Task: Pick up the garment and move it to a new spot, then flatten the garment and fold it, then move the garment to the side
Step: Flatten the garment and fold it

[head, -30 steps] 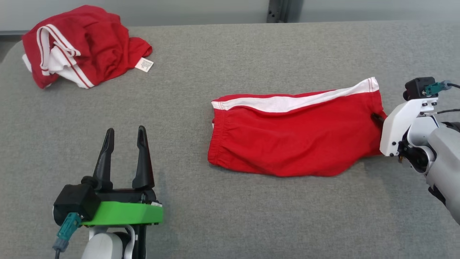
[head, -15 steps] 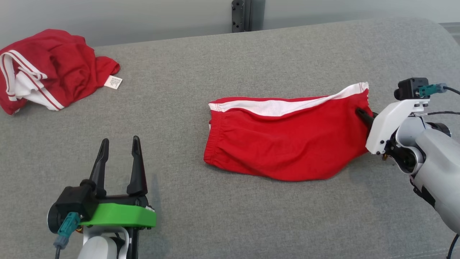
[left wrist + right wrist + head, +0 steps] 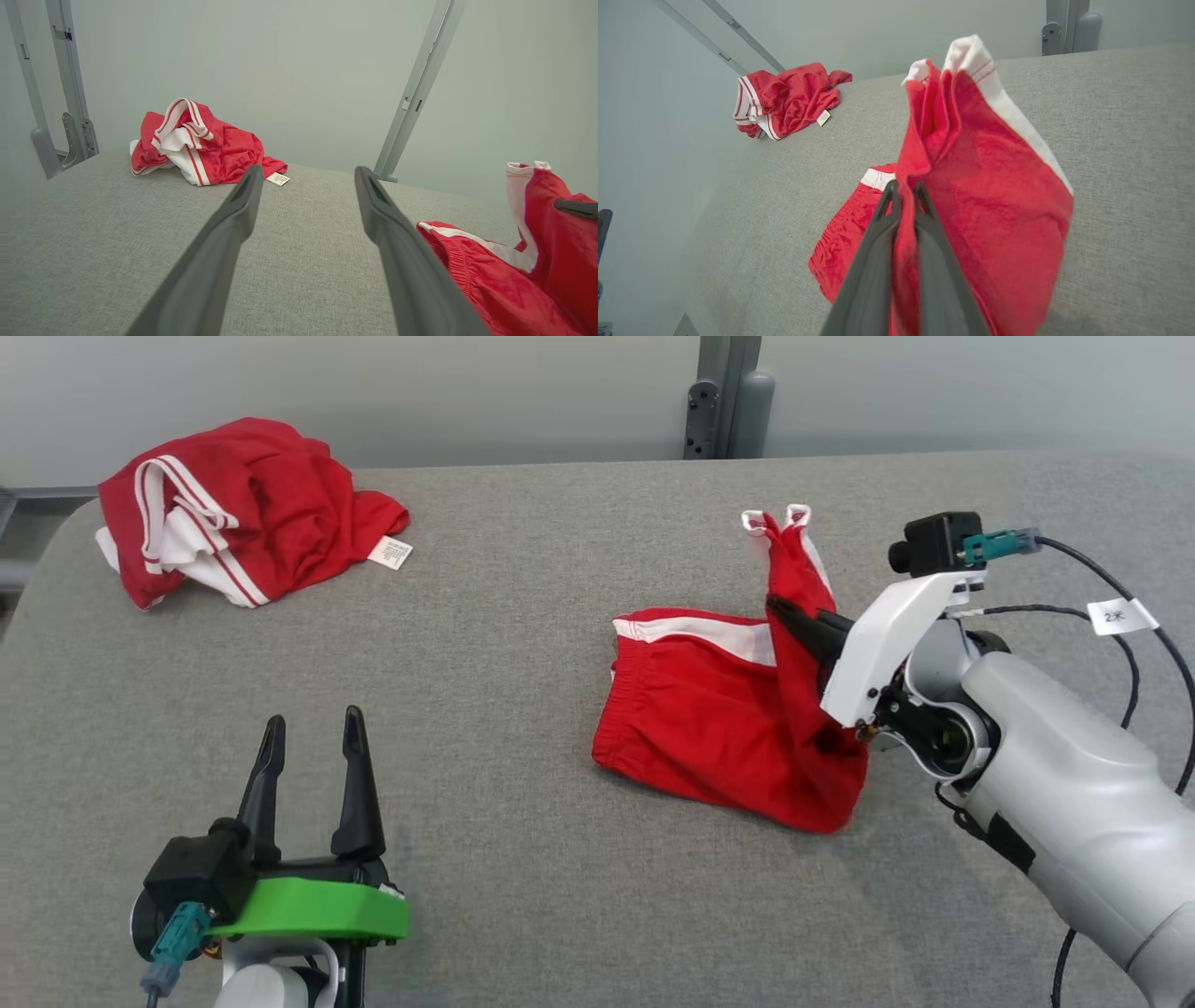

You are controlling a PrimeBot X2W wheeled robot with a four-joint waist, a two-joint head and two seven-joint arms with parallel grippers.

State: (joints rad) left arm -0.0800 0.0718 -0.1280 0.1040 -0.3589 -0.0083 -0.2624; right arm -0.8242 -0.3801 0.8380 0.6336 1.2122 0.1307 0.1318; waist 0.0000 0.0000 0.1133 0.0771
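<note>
Since my right gripper is clamped on the lifted end of the red shorts, centre-right in frame on the grey table, I should lay it leftward slowly, edges aligned, my left gripper spread wide at lower left.

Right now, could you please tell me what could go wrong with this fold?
1. The right hand pinches only a thin bunched edge of the shorts; it may slip out.
2. The lifted end is twisted, so it could land creased rather than flat.
3. The left hand is open and apart from the shorts, so nothing pins the waistband end; the whole garment may drag.
</note>
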